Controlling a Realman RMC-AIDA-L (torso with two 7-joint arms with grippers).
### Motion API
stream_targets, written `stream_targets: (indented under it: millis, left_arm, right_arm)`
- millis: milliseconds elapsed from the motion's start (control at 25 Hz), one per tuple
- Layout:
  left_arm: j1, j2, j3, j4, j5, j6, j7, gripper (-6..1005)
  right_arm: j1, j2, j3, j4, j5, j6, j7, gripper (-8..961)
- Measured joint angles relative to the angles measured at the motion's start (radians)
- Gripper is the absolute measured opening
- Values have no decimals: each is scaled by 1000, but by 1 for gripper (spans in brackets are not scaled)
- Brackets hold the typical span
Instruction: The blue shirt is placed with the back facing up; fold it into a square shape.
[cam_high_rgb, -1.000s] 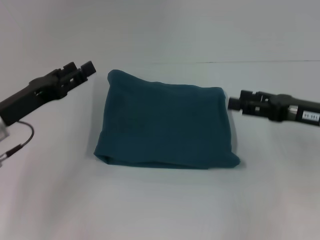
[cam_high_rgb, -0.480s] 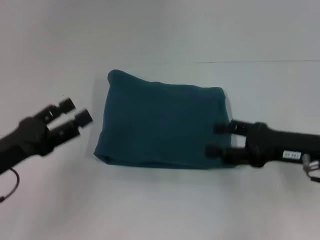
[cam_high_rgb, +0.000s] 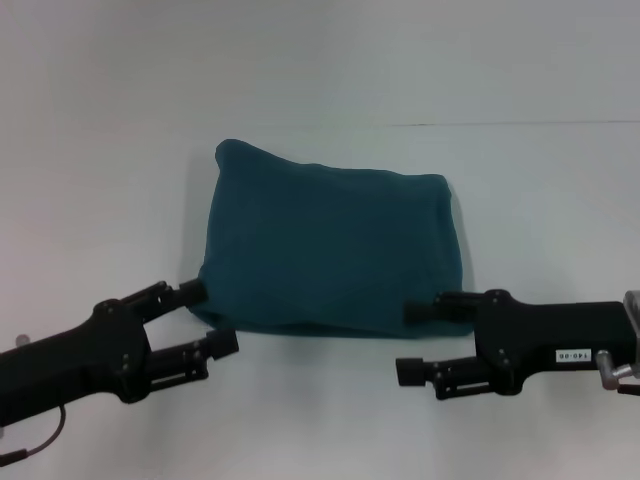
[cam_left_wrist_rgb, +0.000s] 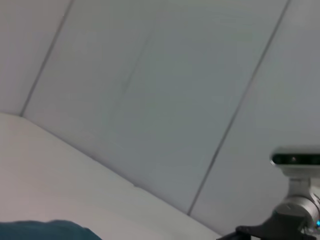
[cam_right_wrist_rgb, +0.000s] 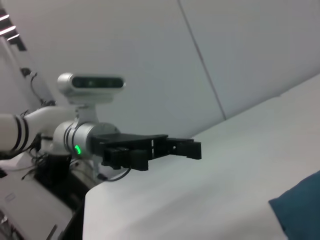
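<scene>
The blue shirt (cam_high_rgb: 330, 250) lies folded into a rough square, plain side up, in the middle of the white table (cam_high_rgb: 320, 430). My left gripper (cam_high_rgb: 210, 317) is open at the shirt's near left corner, its farther finger well above the fabric edge. At the near right corner my right gripper (cam_high_rgb: 411, 341) is also open, its farther finger over the shirt's front edge. Neither holds anything. A corner of the blue shirt (cam_right_wrist_rgb: 302, 210) shows in the right wrist view, and a sliver of the blue shirt (cam_left_wrist_rgb: 50, 231) in the left wrist view.
A seam line (cam_high_rgb: 520, 124) runs across the table behind the shirt. The right wrist view shows my left arm (cam_right_wrist_rgb: 130, 147) across the table; the left wrist view shows my right arm's wrist camera (cam_left_wrist_rgb: 295, 160). White wall panels stand behind.
Both arms have swung from beside the shirt's far corners toward me to its near corners, and both grippers now show open. The shirt has not moved.
</scene>
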Motion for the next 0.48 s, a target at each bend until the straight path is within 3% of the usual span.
stream_targets:
  millis: [480]
  left_arm:
    - [-13, 5, -5, 23, 76, 50, 16, 892]
  right_arm:
    - [1, 2, -24, 3, -36, 9, 7, 915]
